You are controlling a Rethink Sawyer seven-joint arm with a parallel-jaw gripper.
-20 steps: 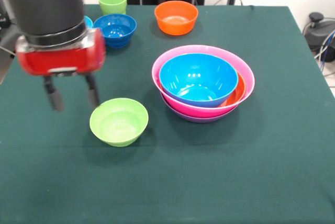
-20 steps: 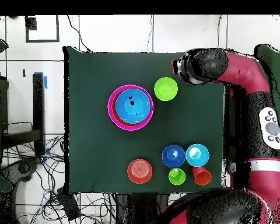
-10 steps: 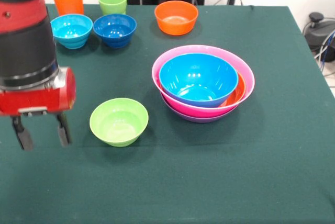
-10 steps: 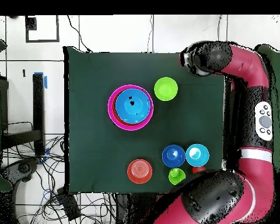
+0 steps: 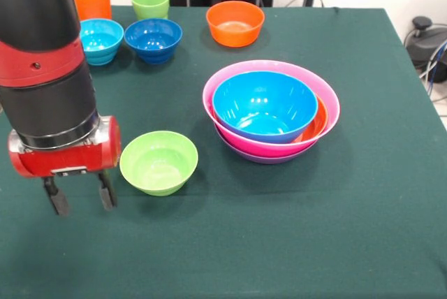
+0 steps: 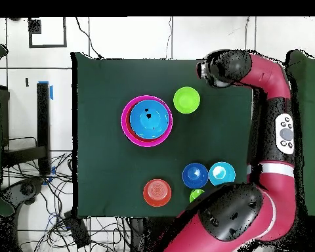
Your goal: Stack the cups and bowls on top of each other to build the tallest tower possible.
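My gripper hangs open and empty just left of the small lime green bowl, near the cloth. The tower stands at centre right: a large blue bowl nested in an orange one, inside the pink bowl, with purple beneath. At the far side sit an orange bowl, a dark blue bowl and a light blue bowl. Behind them stand the lime green cup and the orange cup. Overhead, the arm covers the orange cup and part of the green cup.
A dark green cloth covers the table. In the overhead view the arm's wrist is near the table's corner, beside the lime green bowl. Cables lie on the floor off the table.
The gripper has moved mostly downward and now sits lower, close to the lime green bowl's left. No bowl or cup has moved.
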